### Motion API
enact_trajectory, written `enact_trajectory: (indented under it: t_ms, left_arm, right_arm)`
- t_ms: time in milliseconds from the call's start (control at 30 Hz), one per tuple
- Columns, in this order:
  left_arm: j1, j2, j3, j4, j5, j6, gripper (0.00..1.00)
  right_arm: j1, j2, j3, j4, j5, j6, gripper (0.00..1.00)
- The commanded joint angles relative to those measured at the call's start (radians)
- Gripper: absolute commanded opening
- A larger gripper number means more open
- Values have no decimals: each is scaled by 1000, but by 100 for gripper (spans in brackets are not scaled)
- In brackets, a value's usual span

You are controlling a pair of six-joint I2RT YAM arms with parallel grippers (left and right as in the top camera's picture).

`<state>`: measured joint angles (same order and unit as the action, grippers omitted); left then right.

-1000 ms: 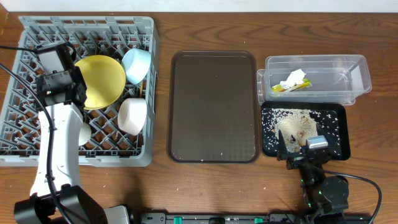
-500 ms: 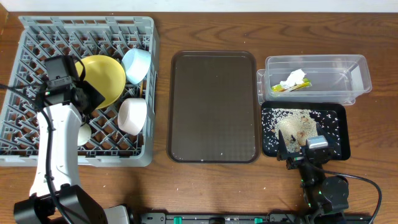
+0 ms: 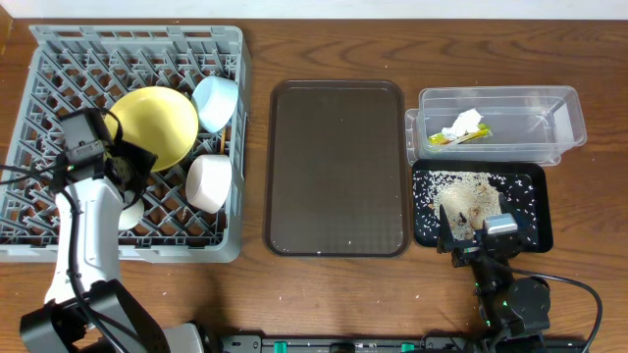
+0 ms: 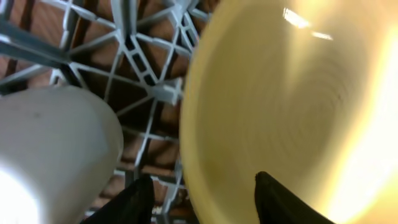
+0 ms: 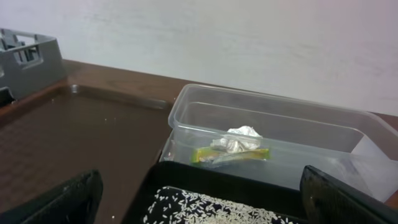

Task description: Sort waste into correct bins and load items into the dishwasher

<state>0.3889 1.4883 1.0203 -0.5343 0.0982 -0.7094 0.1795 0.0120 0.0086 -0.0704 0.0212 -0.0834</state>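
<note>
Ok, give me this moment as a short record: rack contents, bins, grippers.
rack: dish rack holds yellow plate, light blue bowl, white bowl, small white cup
clear tub: wrapper and paper scrap inside
black tray: rice crumbs
brown tray: between rack and bins
left gripper: open, fingers either side of the plate's rim
right gripper: open, by the black tray

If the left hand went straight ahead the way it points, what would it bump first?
Probably the yellow plate: its rim sits just ahead, between the left hand's open fingers. The white dish is off to the side. The close view is blurry, so depth is unsure.
</note>
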Motion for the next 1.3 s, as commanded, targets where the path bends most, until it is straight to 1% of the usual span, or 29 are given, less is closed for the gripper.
enact_trajectory:
  t_ms: [0, 67, 200, 300, 333, 433, 533, 600, 700, 933, 1033, 1067, 1133, 1200, 1267]
  left_arm:
    - [13, 10, -5, 24, 23, -14, 51]
    - [13, 13, -5, 26, 21, -10, 47]
    - [13, 47, -15, 48, 23, -10, 46]
    - [13, 89, -22, 62, 29, -10, 43]
    - [13, 97, -22, 62, 30, -10, 40]
    - [13, 105, -22, 83, 29, -10, 27]
    - [13, 95, -21, 118, 35, -10, 19]
    - [13, 86, -21, 131, 45, -5, 9]
    - [13, 62, -21, 153, 58, 10, 8]
    - [14, -71, -21, 206, 74, 125, 8]
    - [14, -133, -21, 222, 69, 232, 8]
    - [14, -157, -21, 218, 39, 281, 8]
    - [14, -180, -21, 199, -18, 315, 8]
    - [14, -197, -21, 177, -103, 379, 7]
    - [13, -197, -21, 176, -143, 434, 8]
  right_arm:
    - [-10, -5, -3, -1, -3, 12, 99]
    - [-10, -5, -3, -1, -3, 11, 99]
    - [-10, -5, -3, -1, -3, 11, 99]
    - [-10, -5, -3, -1, -3, 11, 99]
    - [-10, -5, -3, -1, -3, 11, 99]
    - [-10, -5, -3, -1, -3, 11, 99]
    - [-10, -5, -3, -1, -3, 11, 99]
    - [-10, -5, -3, -1, -3, 11, 99]
    - [-10, -5, -3, -1, -3, 11, 99]
    - [-10, -5, -3, -1, -3, 11, 99]
    - [-10, -5, -3, -2, -3, 11, 99]
    - [-10, -5, -3, -1, -3, 11, 99]
    - [-10, -5, -3, -1, -3, 11, 99]
    - [-10, -5, -3, -1, -3, 11, 99]
    - [-10, -5, -3, -2, -3, 11, 99]
